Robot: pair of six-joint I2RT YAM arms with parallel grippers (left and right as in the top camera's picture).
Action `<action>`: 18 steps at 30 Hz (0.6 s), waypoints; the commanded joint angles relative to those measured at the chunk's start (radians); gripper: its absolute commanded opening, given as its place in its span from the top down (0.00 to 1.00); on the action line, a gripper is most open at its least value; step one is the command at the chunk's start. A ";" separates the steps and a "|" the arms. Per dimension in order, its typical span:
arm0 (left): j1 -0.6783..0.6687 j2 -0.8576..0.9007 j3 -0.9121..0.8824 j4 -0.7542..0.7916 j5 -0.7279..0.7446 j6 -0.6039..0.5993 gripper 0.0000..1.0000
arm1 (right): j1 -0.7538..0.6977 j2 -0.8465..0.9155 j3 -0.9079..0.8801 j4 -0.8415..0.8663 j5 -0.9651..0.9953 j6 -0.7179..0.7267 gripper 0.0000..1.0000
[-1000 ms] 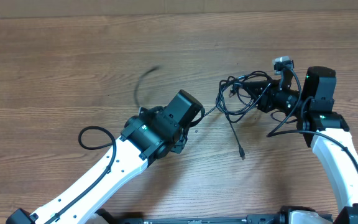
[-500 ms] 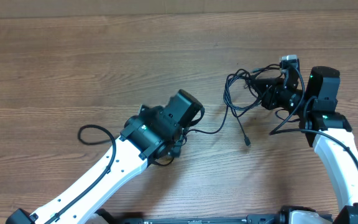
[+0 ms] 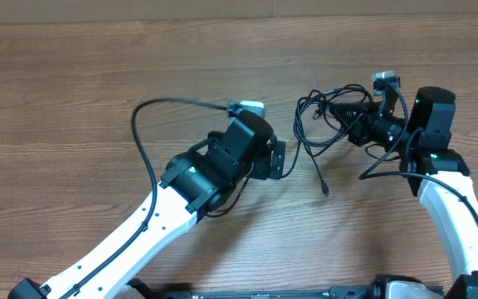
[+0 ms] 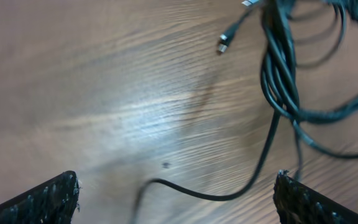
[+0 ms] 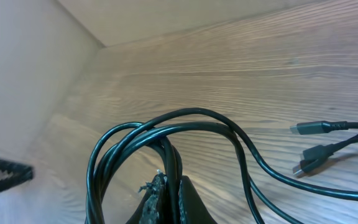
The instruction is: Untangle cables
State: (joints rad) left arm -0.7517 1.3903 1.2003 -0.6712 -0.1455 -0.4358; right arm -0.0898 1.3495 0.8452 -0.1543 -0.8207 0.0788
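The cables (image 3: 315, 124) form a black tangle of loops right of the table's centre. My right gripper (image 3: 353, 126) is shut on one side of that tangle; in its wrist view the fingertips (image 5: 188, 193) pinch several strands of the looped cables (image 5: 166, 121). Two plugs (image 5: 316, 128) hang above the wood beyond. One loose end with a plug (image 3: 325, 190) trails toward the front. My left gripper (image 3: 274, 158) stands wide open just left of the tangle. A single strand (image 4: 216, 196) lies on the table between its fingertips (image 4: 55, 196), untouched; the cables (image 4: 278, 74) show ahead of it.
The left arm's own thicker wire (image 3: 139, 133) arcs out to the left from a pale connector (image 3: 251, 106) on its wrist. The wooden table (image 3: 73, 75) stretches bare to the left and back. A wall edge runs along the far side.
My left gripper has opened, letting go of the strand it held, and its wrist has turned. Its own wire has swung toward the back. The right gripper drew the tangle slightly rightward, then held still.
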 commanded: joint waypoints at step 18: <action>0.005 -0.011 0.008 0.161 0.001 0.969 0.00 | -0.001 -0.006 0.013 0.010 -0.417 0.105 0.96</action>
State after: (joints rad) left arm -0.7517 1.3903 1.2003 -0.5320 -0.1459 0.4240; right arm -0.0898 1.3495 0.8452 -0.1509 -1.1393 0.1688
